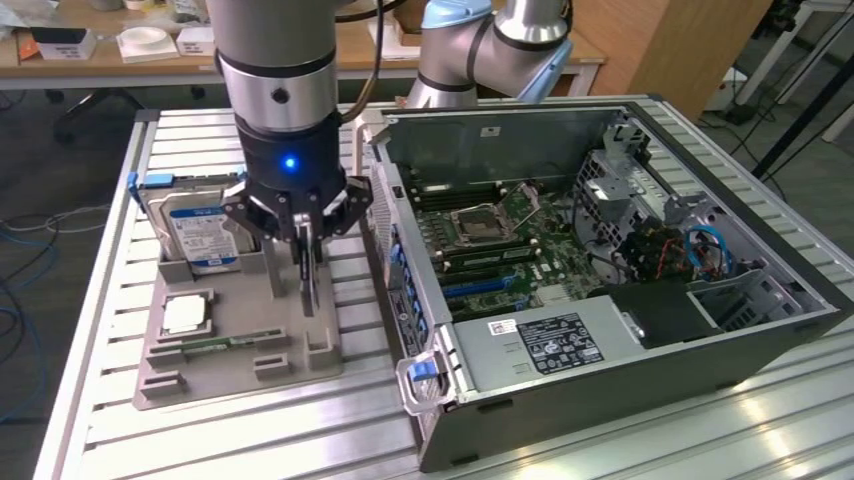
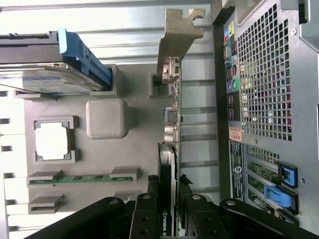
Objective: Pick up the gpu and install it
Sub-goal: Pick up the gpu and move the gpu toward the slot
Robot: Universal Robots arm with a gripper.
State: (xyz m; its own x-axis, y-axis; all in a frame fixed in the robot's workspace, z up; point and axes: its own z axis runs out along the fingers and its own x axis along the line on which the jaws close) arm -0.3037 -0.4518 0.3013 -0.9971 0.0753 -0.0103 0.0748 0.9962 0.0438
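The gpu (image 1: 310,278) is a thin dark card standing on edge over the grey holder tray (image 1: 247,372), on the exterior view's left of the open computer case (image 1: 601,270). My gripper (image 1: 307,232) comes straight down onto the card's upper edge and is shut on it. In the wrist view the gpu (image 2: 172,124) shows edge-on, with its silver bracket (image 2: 178,37) at the far end. My gripper (image 2: 168,215) clamps the card, one black finger on each side. Whether the card still rests in its tray slot I cannot tell.
The tray also holds a hard drive (image 1: 198,232) with a blue label, a processor chip (image 1: 184,315) and a memory stick (image 1: 220,345). The case's rear panel (image 2: 264,94) stands close beside the card. The motherboard (image 1: 514,250) lies exposed inside the case.
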